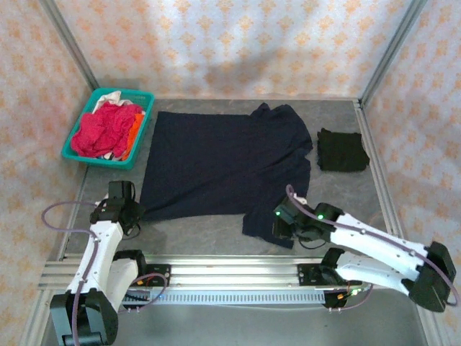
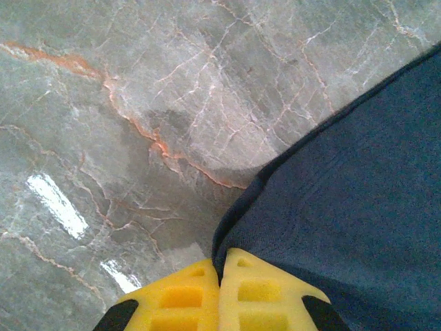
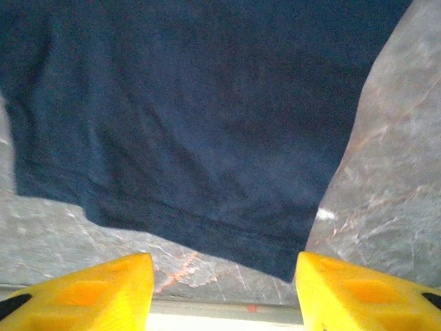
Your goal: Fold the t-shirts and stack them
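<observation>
Navy t-shirt point(image 1: 216, 162): it lies spread flat in the middle of the worktop point(image 1: 209, 231), collar on the side where the black t-shirt lies, hem toward the basket side; take it as your landmark.
How it will handle: you should expect light, limp cloth that sags and drags. It won't hold a crease unless it is laid down flat, and it will probably slide easily on the smooth stone-patterned top.
Where to take hold: go for edges and corners, meaning the hem corner and the sleeve point(image 1: 268, 222) on its near side. Pinch one layer there and lift both ends together so the fold stays square.
Left pincer point(image 2: 219, 276): closed tight at the navy shirt's near hem corner. You cannot tell whether any cloth is nipped between the pads.
Right pincer point(image 3: 224, 265): spread wide, with a finger either side of the near sleeve's hem and nothing gripped.
Black t-shirt point(image 1: 343, 150): already folded into a small square, just beyond the navy shirt's collar end and apart from it. It looks like the start of your stack.
Basket point(image 1: 92, 161): teal plastic, at the navy shirt's far hem corner.
Basket contents: a crumpled magenta-red shirt point(image 1: 101, 130) on top, an orange one point(image 1: 134, 130) along the side nearest the navy shirt, and a white one point(image 1: 108, 95) at the far end, all unfolded.
</observation>
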Action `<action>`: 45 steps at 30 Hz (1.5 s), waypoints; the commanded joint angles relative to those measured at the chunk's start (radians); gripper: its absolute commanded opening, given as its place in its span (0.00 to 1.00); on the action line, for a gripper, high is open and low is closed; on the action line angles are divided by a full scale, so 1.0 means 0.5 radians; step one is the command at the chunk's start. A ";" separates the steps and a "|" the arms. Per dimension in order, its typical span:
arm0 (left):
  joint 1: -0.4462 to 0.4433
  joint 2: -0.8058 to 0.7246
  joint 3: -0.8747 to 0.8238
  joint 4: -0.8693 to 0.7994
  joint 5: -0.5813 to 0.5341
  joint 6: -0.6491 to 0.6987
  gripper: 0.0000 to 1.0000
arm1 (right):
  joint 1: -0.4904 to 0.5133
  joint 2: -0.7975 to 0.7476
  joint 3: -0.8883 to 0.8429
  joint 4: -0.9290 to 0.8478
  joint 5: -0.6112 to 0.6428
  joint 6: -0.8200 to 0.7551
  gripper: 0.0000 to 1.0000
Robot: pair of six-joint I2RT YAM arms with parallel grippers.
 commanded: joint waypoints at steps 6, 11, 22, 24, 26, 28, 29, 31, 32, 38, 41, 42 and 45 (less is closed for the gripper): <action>0.012 -0.035 0.064 -0.017 -0.013 0.050 0.00 | 0.069 0.387 -0.098 0.221 0.062 0.199 0.41; 0.013 -0.052 0.062 -0.027 -0.010 0.041 0.00 | 0.068 0.532 -0.192 0.370 0.042 0.176 0.45; 0.014 -0.078 0.061 -0.050 -0.007 0.034 0.00 | 0.069 0.859 -0.090 0.196 0.066 0.064 0.15; 0.014 -0.087 0.056 -0.050 -0.009 0.031 0.00 | 0.069 0.843 -0.072 0.175 0.077 0.071 0.03; 0.014 -0.086 0.062 -0.049 -0.004 0.027 0.00 | 0.068 0.782 -0.039 0.143 0.094 0.079 0.00; 0.012 -0.085 0.079 -0.057 -0.001 0.031 0.00 | 0.067 0.680 0.010 0.090 0.152 0.094 0.00; 0.012 -0.085 0.090 -0.066 -0.003 0.031 0.00 | 0.063 0.613 0.036 0.049 0.195 0.109 0.00; 0.014 -0.088 0.124 -0.086 -0.010 0.040 0.00 | 0.041 0.474 0.094 -0.042 0.292 0.125 0.00; 0.012 -0.090 0.150 -0.106 -0.015 0.045 0.00 | 0.024 0.385 0.119 -0.087 0.341 0.131 0.00; 0.014 -0.073 0.318 -0.194 0.005 0.135 0.00 | -0.165 0.028 0.330 -0.471 0.581 0.053 0.00; 0.012 -0.039 0.377 -0.277 -0.009 0.192 0.00 | -0.190 -0.072 0.499 -0.690 0.702 0.026 0.00; 0.009 -0.041 0.378 -0.287 -0.016 0.202 0.00 | -0.193 -0.088 0.551 -0.763 0.735 0.027 0.00; 0.012 -0.061 0.360 -0.310 -0.031 0.209 0.00 | -0.194 -0.125 0.663 -0.922 0.792 0.046 0.00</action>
